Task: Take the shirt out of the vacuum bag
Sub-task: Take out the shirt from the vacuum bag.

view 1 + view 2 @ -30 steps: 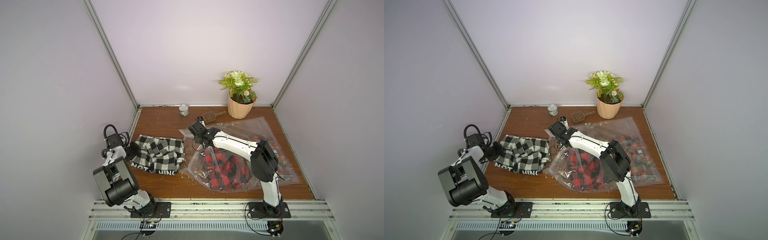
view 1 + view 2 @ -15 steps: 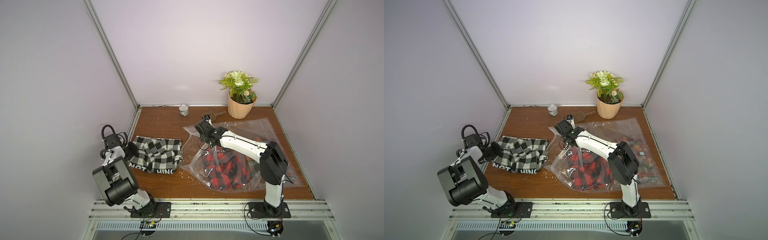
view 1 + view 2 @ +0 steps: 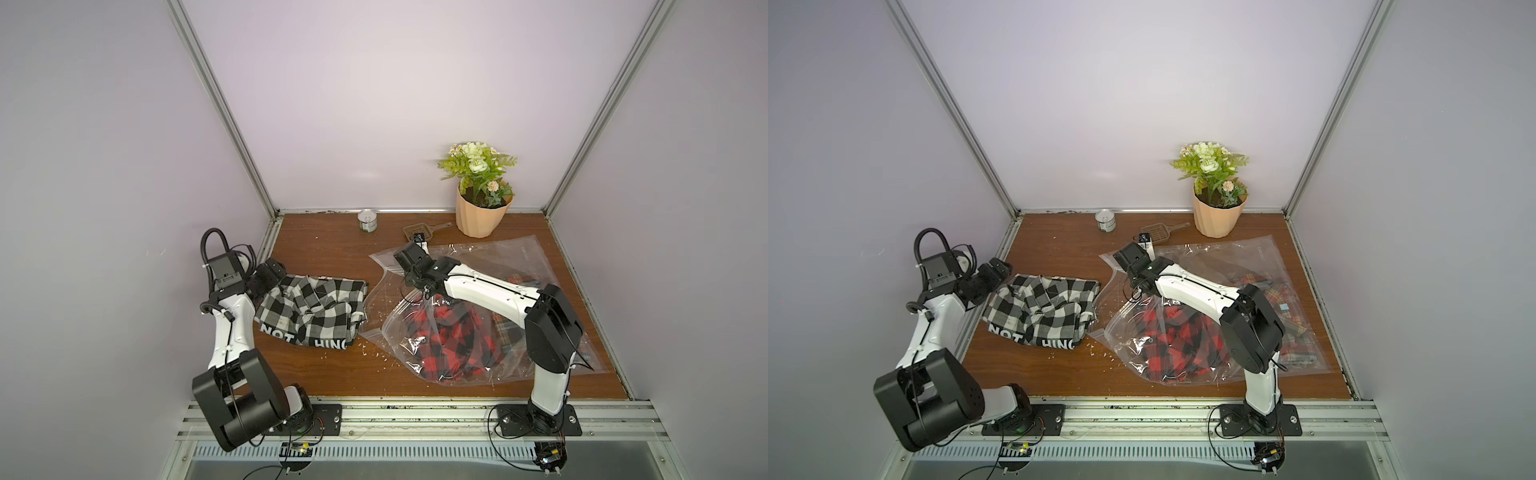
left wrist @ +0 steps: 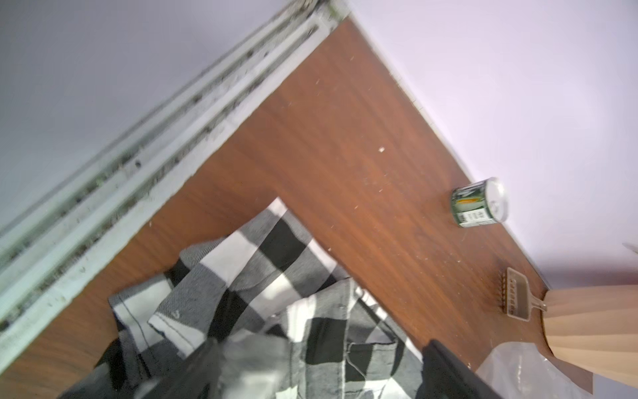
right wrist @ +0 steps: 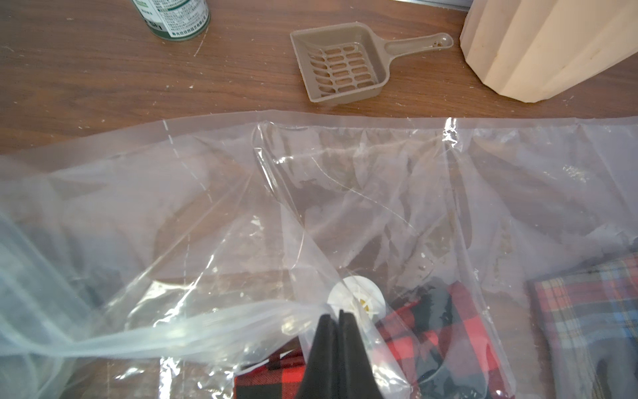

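A black-and-white checked shirt (image 3: 316, 307) (image 3: 1042, 307) lies crumpled on the wooden table, outside the vacuum bag. My left gripper (image 3: 272, 270) (image 4: 321, 343) hangs over the shirt's far left corner. It is open, with its fingers wide apart and the cloth lying loose beneath. The clear vacuum bag (image 3: 386, 299) (image 5: 310, 193) spreads to the right with a red-and-black checked shirt (image 3: 449, 336) (image 5: 448, 331) inside. My right gripper (image 3: 401, 257) (image 5: 336, 316) is shut on a fold of the bag's plastic beside the white valve (image 5: 359, 297).
Another clear bag with plaid clothes (image 3: 1287, 299) (image 5: 587, 311) lies under the right arm. A small tin can (image 3: 367, 219), a brown slotted scoop (image 3: 419, 230) and a potted plant (image 3: 482, 216) stand along the back wall. The left wall rail (image 4: 103, 193) runs close to my left gripper.
My left gripper dragged the checked shirt leftward, then opened and let it go. My right gripper, still shut on the bag, shifted right and back, pulling the plastic away from the shirt.
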